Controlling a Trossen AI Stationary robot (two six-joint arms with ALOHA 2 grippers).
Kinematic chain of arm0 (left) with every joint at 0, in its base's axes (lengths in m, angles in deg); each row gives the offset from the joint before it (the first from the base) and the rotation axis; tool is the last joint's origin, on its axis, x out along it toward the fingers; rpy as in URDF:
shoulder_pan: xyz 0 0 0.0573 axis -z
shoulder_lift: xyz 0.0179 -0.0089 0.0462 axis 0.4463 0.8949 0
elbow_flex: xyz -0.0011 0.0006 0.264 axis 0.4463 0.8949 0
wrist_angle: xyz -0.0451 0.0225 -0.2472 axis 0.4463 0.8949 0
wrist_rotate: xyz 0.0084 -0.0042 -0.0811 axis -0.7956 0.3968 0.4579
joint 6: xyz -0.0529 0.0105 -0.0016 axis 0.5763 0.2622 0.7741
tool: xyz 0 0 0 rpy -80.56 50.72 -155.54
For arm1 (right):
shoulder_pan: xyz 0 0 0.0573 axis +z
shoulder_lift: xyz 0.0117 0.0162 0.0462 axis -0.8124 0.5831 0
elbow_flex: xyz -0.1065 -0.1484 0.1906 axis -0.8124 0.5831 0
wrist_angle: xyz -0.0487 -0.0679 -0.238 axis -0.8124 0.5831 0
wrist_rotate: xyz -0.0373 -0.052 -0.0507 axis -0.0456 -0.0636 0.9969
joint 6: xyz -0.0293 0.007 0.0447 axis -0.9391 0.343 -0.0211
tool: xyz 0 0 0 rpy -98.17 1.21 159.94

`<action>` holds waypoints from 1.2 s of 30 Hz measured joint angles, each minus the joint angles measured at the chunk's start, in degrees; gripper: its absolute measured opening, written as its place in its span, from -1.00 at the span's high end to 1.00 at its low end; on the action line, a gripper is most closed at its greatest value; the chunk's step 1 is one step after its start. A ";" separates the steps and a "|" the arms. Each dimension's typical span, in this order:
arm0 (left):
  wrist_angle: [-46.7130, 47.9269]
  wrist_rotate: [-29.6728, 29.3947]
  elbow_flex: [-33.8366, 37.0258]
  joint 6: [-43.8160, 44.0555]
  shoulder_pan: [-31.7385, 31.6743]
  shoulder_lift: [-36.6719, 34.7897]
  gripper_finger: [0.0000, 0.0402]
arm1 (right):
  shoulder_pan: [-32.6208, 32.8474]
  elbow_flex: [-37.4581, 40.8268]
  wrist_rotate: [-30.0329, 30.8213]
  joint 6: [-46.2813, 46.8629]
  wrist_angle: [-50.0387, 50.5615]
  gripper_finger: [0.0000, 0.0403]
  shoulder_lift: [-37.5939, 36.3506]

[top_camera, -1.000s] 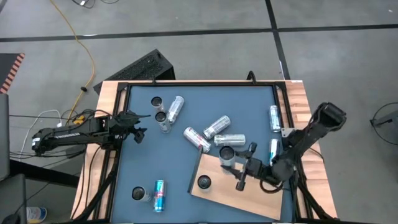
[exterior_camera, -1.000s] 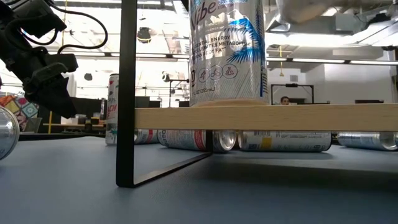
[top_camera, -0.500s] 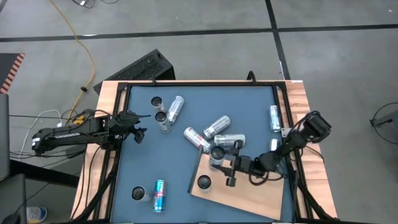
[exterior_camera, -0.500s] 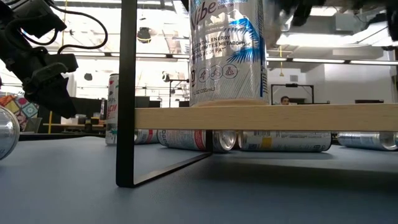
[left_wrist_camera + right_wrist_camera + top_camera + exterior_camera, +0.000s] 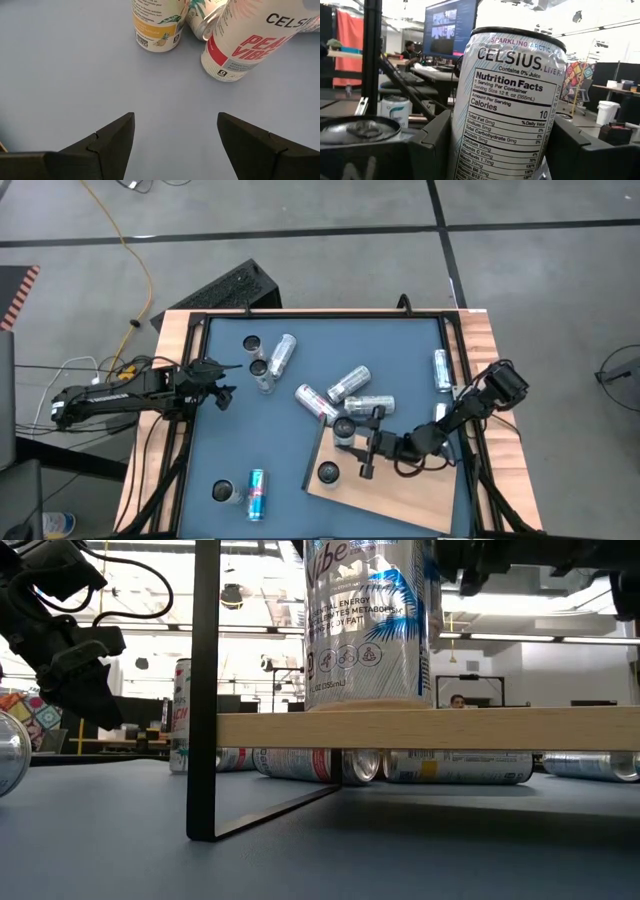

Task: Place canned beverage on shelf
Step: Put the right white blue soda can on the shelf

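Observation:
The shelf (image 5: 400, 492) is a light-brown board on black legs at the table's near right. One can (image 5: 328, 472) stands on it near its left edge, and it fills the low view (image 5: 368, 625). My right gripper (image 5: 354, 436) reaches in from the right, shut on a second, white Celsius can (image 5: 507, 100) over the shelf's far left corner. My left gripper (image 5: 222, 387) waits open above the tabletop at the left side. Its fingers (image 5: 115, 137) are spread with nothing between them. My right gripper pinches the can's side wall (image 5: 466, 150) between its two fingers, one on each side. The fingers come about level from the table's right. The can stands upright in the hold. The standing can and the board's edge hide whether its bottom rests on the board.
Several cans lie on the blue tabletop beyond the shelf (image 5: 348, 383), (image 5: 370, 406), (image 5: 315, 402), (image 5: 441, 370). Two cans stand at the far left (image 5: 252, 344), (image 5: 262, 370), in front of the left gripper. Two more cans are near the front left (image 5: 256, 493), (image 5: 222, 492).
My right gripper has carried the upright can toward the table's left edge and downward, from over the shelf's far edge to its far left corner. In the low view it has come into the top of the picture. Most of the move came early.

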 joint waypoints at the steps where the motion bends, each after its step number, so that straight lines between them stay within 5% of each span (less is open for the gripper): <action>1: 0.02 0.00 0.00 0.00 0.00 0.00 -0.34 | -0.16 0.00 -0.15 0.63 0.98 -0.14 0.00; 36: 0.00 0.00 0.00 0.00 0.01 0.00 -0.34 | -0.81 -1.38 -4.42 2.08 -3.54 -0.14 8.41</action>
